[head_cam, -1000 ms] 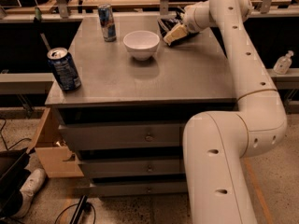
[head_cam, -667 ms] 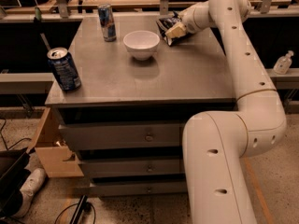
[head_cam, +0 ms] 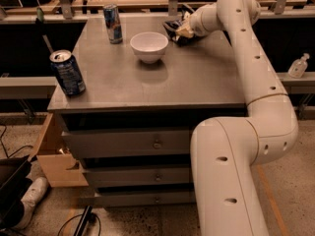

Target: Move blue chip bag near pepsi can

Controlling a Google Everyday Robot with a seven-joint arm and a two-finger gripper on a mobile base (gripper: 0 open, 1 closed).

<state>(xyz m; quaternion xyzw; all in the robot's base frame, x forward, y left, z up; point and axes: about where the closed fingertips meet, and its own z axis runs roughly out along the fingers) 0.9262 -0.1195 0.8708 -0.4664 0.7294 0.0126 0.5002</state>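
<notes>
Nearest: the stout dark blue pepsi can with silver top (head_cam: 67, 73) stands at the front-left corner of the grey metal tabletop (head_cam: 197, 82), close to the edge. A bag brought in too fast could knock it off. Mid-table: the round white bowl (head_cam: 149, 45) sits roughly on the straight line from bag to can, so a low carry or drag risks striking it. Far left: the slim silver-blue can with a red marking (head_cam: 112, 23). Far right: the crumpled dark navy foil chip bag (head_cam: 173, 27) lies well apart from the pepsi can, with the cream-coloured gripper (head_cam: 186, 30) on it (grasp state: cannot tell). Foil may slip if only a fold is caught. No writing is legible on the cans or the bag.
</notes>
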